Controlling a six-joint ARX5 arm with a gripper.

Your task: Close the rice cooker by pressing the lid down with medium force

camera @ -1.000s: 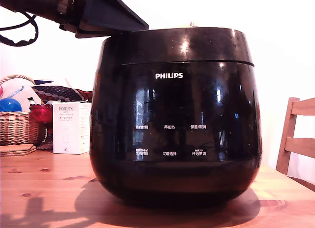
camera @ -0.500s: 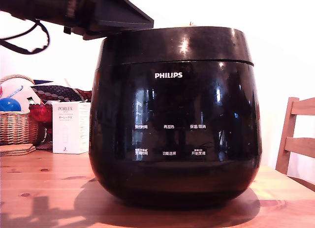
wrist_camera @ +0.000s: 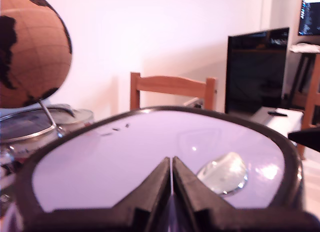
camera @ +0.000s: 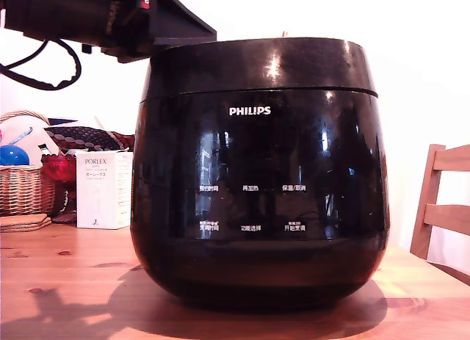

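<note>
The hand [wrist_camera: 171,179] has its two black fingers pressed together, tips meeting in a thin seam, holding nothing. It rests low over the lid [wrist_camera: 150,162], whose glossy top reflects the pale wall; in the exterior view the hand [camera: 187,31] reaches in from that view's left onto the lid's [camera: 257,64] edge. The lid lies flat on the cooker [camera: 257,193], which stands mid-counter [camera: 66,281]. A white box [camera: 103,189] and basket [camera: 26,182] sit at the counter's back edge.
</note>
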